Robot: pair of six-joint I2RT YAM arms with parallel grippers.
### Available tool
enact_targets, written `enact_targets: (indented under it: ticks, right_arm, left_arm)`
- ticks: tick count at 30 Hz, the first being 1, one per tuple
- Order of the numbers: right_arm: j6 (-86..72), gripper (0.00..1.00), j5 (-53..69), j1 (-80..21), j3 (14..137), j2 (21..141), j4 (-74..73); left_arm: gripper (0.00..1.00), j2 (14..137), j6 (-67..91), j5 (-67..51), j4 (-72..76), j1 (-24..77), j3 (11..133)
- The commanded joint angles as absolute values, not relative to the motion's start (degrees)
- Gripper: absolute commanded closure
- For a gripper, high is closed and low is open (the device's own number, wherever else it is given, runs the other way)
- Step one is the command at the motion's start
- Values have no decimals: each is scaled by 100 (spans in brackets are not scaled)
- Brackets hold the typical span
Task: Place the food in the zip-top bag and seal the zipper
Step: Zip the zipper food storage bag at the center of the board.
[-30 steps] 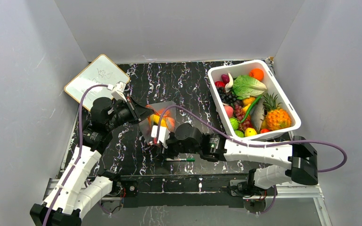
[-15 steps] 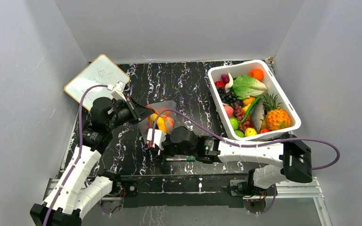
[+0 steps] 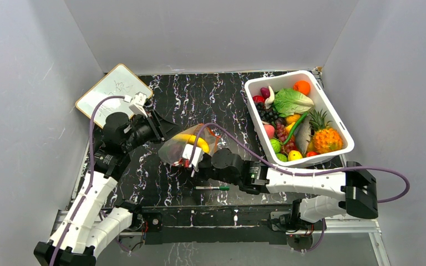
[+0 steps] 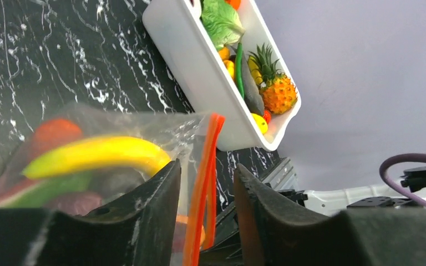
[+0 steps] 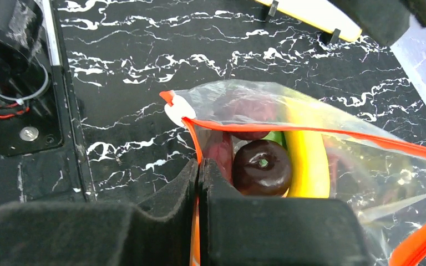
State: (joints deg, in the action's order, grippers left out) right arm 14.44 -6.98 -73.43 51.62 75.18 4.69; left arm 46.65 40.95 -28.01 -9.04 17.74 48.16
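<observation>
Clear plastic bag w/ banana inside: R gripper jaws clamped on orange zipper; L gripper jaws apart, zipper strip beyond them.

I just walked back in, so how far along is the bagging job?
Done: a banana and a dark round fruit sit inside the zip-top bag. In hand: the right gripper is shut on the zipper near one end, and the left gripper stands open, clear of it. Left: the zipper halves gape apart, so the sealing is not yet done.
</observation>
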Motion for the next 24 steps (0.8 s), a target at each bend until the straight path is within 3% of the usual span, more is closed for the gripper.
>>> enact_targets:
  ticks: [1,5,16,24]
  right_arm:
    - [1175,100,-750,-7354,5309,7257,899]
    - [1016,100,-739,-7297,5427,7280,867]
    - [195,100,-35,-6494,5483,7131,900]
    - [144,100,235,-6307,5468,7104,930]
  left_arm:
    - [55,4589,3403,-2948,-1155,1770,5401]
    - [48,4518,2564,-3015,-1572,1770,5708]
    - [53,3795,-703,-4490,-2571,1774,5149]
    - [52,3282,-1421,-4735,-1968,1769,4359]
